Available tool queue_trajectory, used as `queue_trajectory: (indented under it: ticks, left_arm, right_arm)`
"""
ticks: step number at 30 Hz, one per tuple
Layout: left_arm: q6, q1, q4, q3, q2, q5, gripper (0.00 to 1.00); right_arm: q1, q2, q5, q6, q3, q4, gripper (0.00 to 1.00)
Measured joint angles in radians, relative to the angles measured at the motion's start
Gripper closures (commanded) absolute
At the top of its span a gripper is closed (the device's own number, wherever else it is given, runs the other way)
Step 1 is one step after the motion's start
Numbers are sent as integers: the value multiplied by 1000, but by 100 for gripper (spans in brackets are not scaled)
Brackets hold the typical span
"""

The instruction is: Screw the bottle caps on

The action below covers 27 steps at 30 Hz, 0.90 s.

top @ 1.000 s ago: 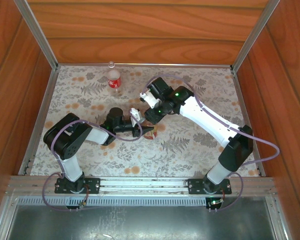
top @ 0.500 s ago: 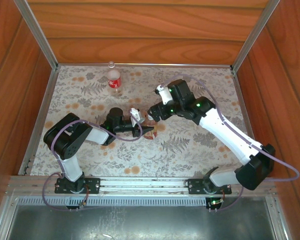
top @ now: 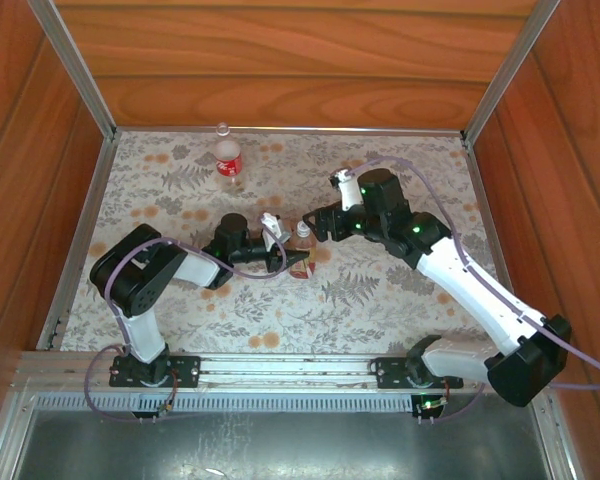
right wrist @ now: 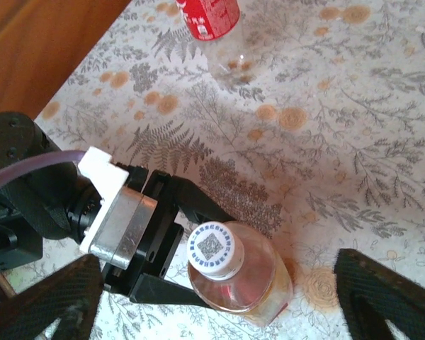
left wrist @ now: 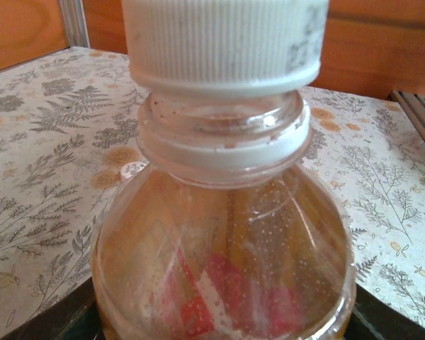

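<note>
Amber plastic: amber bottle (right wrist: 248, 283), upright on the floral tabletop (top: 400, 170), body clamped between the left gripper's (top: 290, 260) jaws. Whitish cap (right wrist: 214, 248) sits on its neck; tightness cannot be told. Right gripper (top: 318, 224): jaws wide, empty, poised above. Step, by judgement: capping this bottle. Next move calls for centring over the cap, closing, twisting. Red-labelled bottle (top: 227, 160): far edge, well apart.

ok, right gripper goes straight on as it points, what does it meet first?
Probably the white ribbed screw cap of the small clear amber-brown plastic bottle in the left gripper, centred between the open fingers of the right gripper; depth unclear.
</note>
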Motion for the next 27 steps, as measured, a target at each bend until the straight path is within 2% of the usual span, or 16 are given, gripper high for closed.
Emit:
queue_trajectory:
  ticks: [5,17,27]
  left_arm:
    - [1,0,2,1,3,2,41]
    - [9,0,2,1,3,8,42]
    - [14,0,1,1,3,12,41]
  right_arm:
    - [0,68,-21,15,15,-26,32]
    - [0,157,-37,26,58,-59,43]
    - [0,187,-33,26,80,-84,47]
